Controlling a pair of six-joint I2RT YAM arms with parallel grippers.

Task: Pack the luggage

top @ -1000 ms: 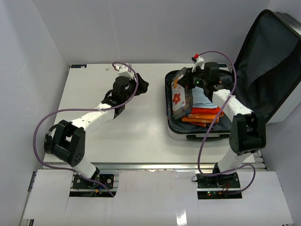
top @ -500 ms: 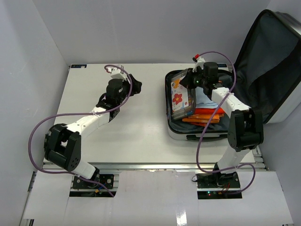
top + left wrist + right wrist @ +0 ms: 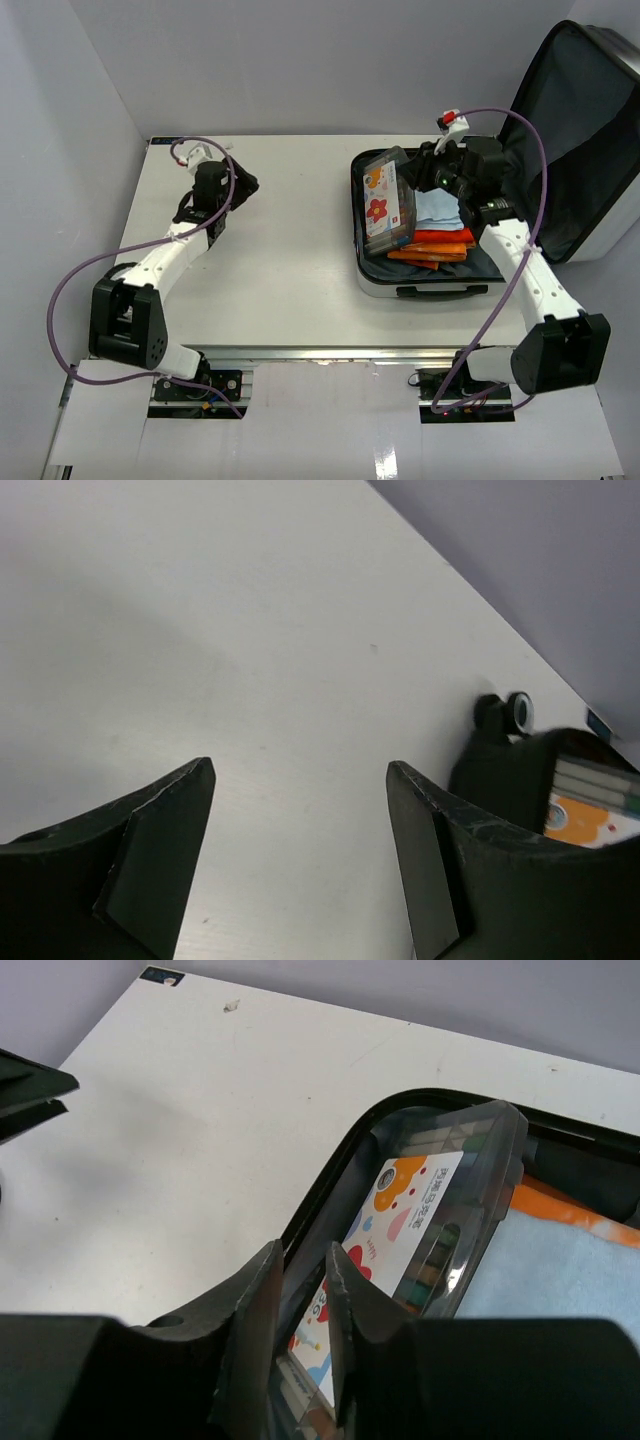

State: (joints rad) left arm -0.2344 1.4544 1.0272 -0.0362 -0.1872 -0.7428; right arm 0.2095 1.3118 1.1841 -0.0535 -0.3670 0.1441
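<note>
The right gripper (image 3: pixel 418 178), jaws narrowly parted and holding nothing, hangs over the upper middle of the luggage (image 3: pixel 395 288). The luggage lies open at the right of the overhead frame, lid upright at its right side. A clear flower-print case (image 3: pixel 388 200) leans on edge against its left wall, beside blue cloth (image 3: pixel 438 208) and orange packets (image 3: pixel 435 245). The left gripper (image 3: pixel 240 185) sits upper left, well apart.

Left wrist: jaws wide, bare table (image 3: pixel 300 630) beneath.

Right wrist: fingers (image 3: pixel 255 1300) above the clear flower-print case.

The shell looks stiff, light and slick, so the lid's rim edge is likely the best hold for closing.
</note>
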